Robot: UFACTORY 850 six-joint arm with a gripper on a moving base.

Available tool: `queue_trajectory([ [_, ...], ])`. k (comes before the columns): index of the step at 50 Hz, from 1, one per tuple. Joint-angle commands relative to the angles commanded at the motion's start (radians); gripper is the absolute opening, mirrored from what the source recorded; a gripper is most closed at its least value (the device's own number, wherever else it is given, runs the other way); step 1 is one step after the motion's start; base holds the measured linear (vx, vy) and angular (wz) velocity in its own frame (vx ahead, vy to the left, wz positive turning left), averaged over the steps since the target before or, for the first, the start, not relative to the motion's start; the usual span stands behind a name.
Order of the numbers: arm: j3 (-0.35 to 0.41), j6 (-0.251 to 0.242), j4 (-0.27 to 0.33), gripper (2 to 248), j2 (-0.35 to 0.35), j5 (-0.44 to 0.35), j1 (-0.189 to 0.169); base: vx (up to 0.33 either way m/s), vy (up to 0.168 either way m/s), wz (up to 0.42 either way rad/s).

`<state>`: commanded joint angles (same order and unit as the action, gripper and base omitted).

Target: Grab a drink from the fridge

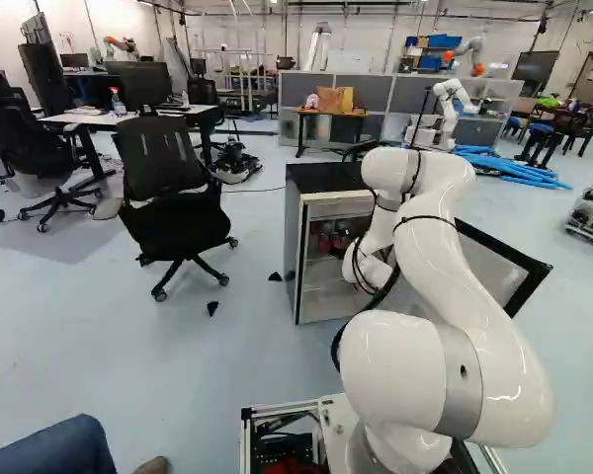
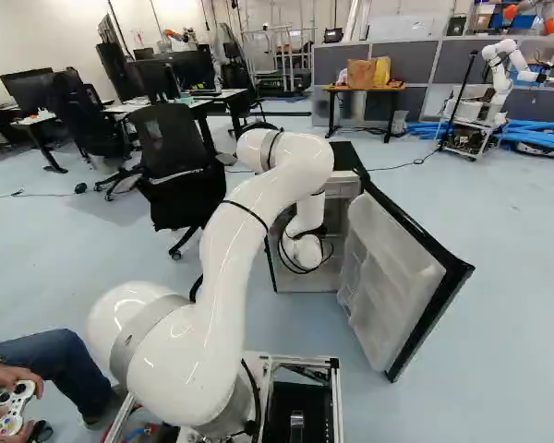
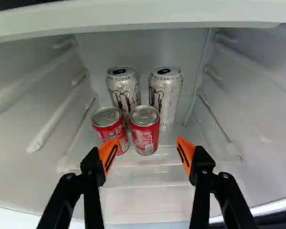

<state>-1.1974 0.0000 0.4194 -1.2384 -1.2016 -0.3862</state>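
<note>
Reaching into the fridge (image 1: 321,176) with pincer (image 3: 148,144) wide open, empty; facing two red cans (image 3: 144,136) near twelve o'clock, with two silver cans (image 3: 165,102) behind.

You're working in what looks like a robotics lab with an office side to it. At your eleven o'clock you've got a black office chair (image 1: 166,163) and a monitor (image 1: 145,85), and between eleven and twelve a tall metal frame (image 1: 249,74). Grey partitions (image 1: 366,91) stand at your twelve, and toward your one o'clock another robot (image 2: 501,85) rises near blue tubes (image 1: 514,170) lying on the pale floor (image 1: 89,326).
</note>
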Motion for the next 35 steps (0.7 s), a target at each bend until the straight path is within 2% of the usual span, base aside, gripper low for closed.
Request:
queue_trajectory([
  [2, 0.000, 0.000, 0.000, 182, 0.000, 0.000, 0.000, 0.000, 0.000, 0.000],
  [3, 0.000, 0.000, 0.000, 170, 0.000, 0.000, 0.000, 0.000, 0.000, 0.000],
  [8, 0.000, 0.000, 0.000, 167, 0.000, 0.000, 0.000, 0.000, 0.000, 0.000],
  [35, -0.021, 0.000, 0.000, 169, -0.011, 0.000, 0.003, 0.000, 0.000, 0.000],
])
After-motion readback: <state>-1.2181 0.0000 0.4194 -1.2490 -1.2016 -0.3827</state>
